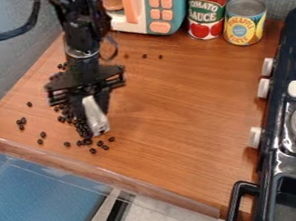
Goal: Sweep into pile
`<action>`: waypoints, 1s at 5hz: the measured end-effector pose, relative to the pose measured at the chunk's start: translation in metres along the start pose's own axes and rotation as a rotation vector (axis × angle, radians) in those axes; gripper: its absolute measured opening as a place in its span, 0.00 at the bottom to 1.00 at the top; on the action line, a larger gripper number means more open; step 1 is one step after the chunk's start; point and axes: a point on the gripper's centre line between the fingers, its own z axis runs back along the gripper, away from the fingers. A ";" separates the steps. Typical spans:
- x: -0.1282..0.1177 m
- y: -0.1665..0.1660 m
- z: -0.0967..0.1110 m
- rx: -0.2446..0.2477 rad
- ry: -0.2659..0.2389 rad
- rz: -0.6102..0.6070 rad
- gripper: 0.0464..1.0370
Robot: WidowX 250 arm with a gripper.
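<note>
Two upright cans [207, 6] are set side by side; dark beans [87, 141] are scattered on the table [183, 98], beside a pale object [97, 120] gripped by the tool [93, 107].

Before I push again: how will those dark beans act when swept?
The dark beans look small, hard and rounded, so they'll probably roll or skitter. The smooth wooden counter likely offers little grip. Loose strays lie near its front edge, so a hard push might send some over.
</note>
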 end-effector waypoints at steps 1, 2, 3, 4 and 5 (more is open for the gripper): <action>-0.005 0.008 -0.004 0.045 -0.002 0.025 0.35; -0.012 0.016 -0.009 0.081 0.009 0.047 0.35; -0.020 0.030 -0.017 0.108 0.041 0.076 0.35; -0.024 0.046 -0.015 0.103 0.066 0.124 0.35; -0.029 0.055 -0.016 0.088 0.070 0.142 0.35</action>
